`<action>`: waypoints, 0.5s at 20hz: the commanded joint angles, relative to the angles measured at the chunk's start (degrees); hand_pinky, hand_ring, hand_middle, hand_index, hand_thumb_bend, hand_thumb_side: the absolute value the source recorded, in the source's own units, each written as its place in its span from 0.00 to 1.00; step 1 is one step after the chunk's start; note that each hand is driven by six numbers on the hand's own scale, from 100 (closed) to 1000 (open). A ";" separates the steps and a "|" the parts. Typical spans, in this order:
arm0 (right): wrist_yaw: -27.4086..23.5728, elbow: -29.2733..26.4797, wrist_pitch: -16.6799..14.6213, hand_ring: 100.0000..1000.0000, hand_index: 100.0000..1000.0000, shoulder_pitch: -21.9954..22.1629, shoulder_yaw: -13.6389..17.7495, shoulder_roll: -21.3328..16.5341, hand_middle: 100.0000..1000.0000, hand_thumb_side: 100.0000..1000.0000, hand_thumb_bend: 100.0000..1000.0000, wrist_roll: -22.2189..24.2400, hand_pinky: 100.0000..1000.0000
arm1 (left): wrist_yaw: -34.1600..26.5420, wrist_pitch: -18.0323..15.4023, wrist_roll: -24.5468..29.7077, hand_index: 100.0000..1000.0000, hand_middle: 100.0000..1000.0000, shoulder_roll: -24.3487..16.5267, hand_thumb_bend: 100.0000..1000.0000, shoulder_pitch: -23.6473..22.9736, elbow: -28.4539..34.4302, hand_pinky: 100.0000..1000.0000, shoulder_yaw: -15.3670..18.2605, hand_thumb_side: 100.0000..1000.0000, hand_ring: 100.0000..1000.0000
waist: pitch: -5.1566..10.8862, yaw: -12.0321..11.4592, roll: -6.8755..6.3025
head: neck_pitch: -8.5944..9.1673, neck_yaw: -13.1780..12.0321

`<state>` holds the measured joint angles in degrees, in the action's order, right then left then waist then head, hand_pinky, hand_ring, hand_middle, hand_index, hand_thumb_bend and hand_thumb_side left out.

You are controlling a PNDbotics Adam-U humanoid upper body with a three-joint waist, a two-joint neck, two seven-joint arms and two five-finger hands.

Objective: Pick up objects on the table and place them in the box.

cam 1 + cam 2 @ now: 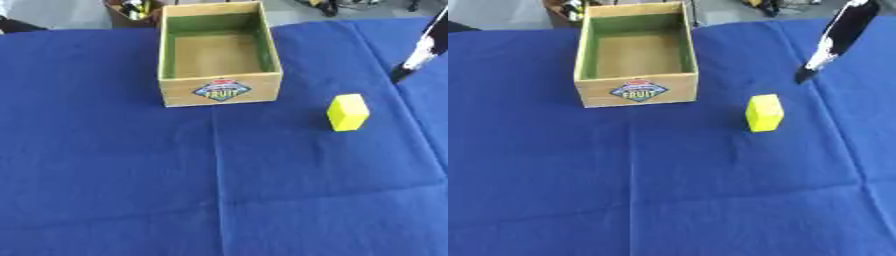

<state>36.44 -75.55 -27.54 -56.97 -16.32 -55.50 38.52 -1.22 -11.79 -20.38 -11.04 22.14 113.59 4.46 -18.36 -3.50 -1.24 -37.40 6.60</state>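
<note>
A wooden box [220, 91] with a green-lined inside and a "FRUIT" label on its front wall stands at the far middle of the table, with nothing in it. A small yellow block [764, 113] stands upright on the blue cloth, to the right of the box and a little nearer to me. My right hand [836, 37] comes in from the upper right, black and white, its fingers straight and slanting down to the left. It holds nothing. Its tip hovers beyond and to the right of the block, apart from it. My left hand shows in no view.
A blue cloth [114, 165] covers the whole table, with creases running down its middle and right side. Behind the box, past the far edge, stands a brown container [129, 11] with small items.
</note>
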 commanded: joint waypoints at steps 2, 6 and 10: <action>2.92 2.33 -2.31 0.93 1.00 -1.61 0.29 0.23 0.88 0.51 0.89 2.79 0.87 | -0.24 -0.05 0.28 0.67 0.50 -0.44 0.05 0.63 1.00 0.35 -0.24 1.00 0.52 | 1.07 0.03 0.18 | 0.23 0.30; 4.80 5.95 -2.31 0.92 0.99 -2.15 0.19 2.28 0.86 0.47 0.89 2.86 0.87 | -0.24 -0.02 0.30 0.67 0.50 -0.26 0.05 0.65 1.00 0.35 -0.24 1.00 0.52 | 0.94 -0.18 0.03 | 0.33 0.54; 5.55 9.13 -3.19 0.91 0.98 -2.33 -0.25 4.33 0.83 0.43 0.89 3.84 0.86 | -0.26 0.00 0.29 0.67 0.50 -0.08 0.05 0.71 1.00 0.35 -0.23 1.00 0.52 | 0.77 -0.31 -0.14 | 0.35 0.67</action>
<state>41.38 -67.09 -27.25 -58.01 -16.89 -50.48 38.82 -1.27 -11.72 -20.29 -10.56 22.18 113.59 4.45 -18.61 -3.77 -1.41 -37.40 7.14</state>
